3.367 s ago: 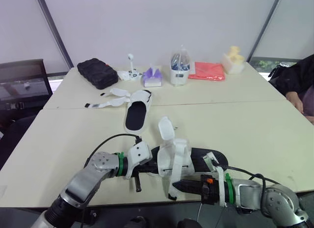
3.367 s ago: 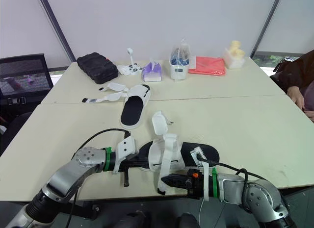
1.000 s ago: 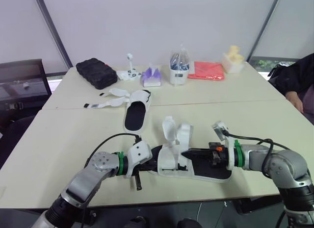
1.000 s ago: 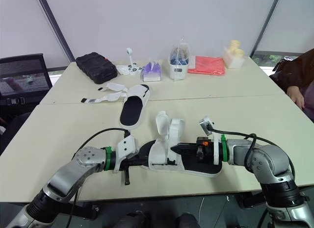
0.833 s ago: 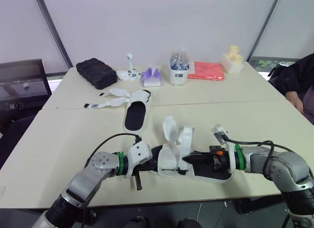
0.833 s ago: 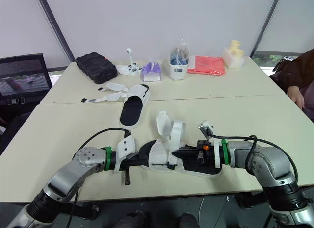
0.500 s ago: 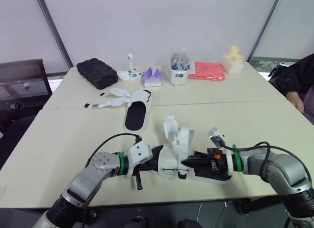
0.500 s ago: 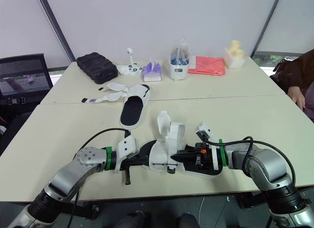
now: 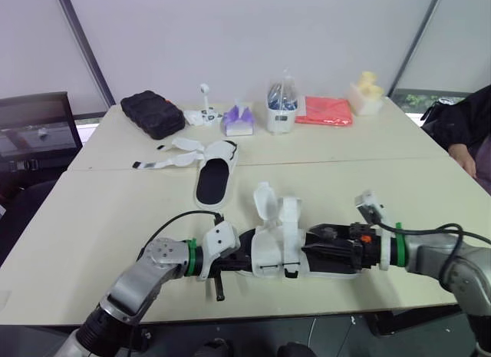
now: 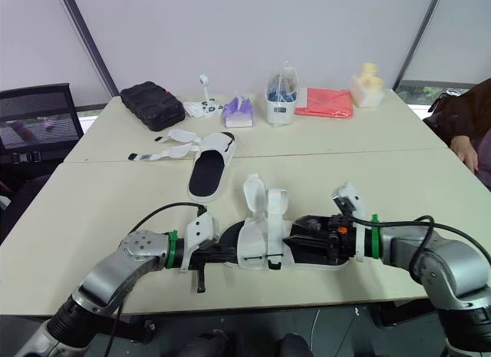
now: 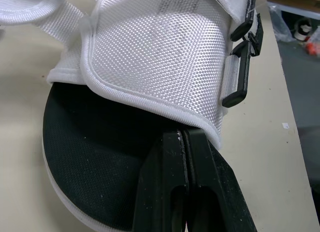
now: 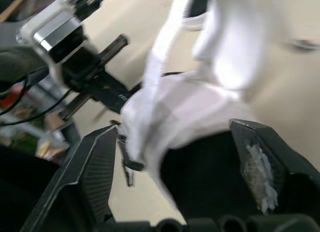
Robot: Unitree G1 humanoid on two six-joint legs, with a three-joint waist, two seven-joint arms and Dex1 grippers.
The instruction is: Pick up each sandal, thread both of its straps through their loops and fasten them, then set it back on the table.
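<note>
The near sandal [image 9: 278,246], black-soled with a white mesh upper, lies at the table's front edge. One strap stands up loose; the other runs down across the upper to its loop at the front side. My left gripper [image 9: 242,259] is shut on the sandal's toe end; in the left wrist view its fingers [image 11: 172,157] pinch the rim under the mesh upper [image 11: 155,57]. My right gripper [image 9: 313,248] hovers over the heel end, open, its fingers [image 12: 95,172] spread either side of the white upper with nothing between them. The second sandal [image 9: 215,176] lies farther back, its straps [image 9: 170,156] spread flat to the left.
Along the table's far edge sit a black case [image 9: 151,113], a small white stand [image 9: 204,111], a purple tissue pack [image 9: 238,120], a clear container [image 9: 281,107], a red cloth [image 9: 324,111] and a yellow item [image 9: 365,92]. A person's arm [image 9: 466,142] is at the right edge.
My right gripper has opened and pulled back to the right, off the strap over the upper. The left gripper still holds the toe end in the same place.
</note>
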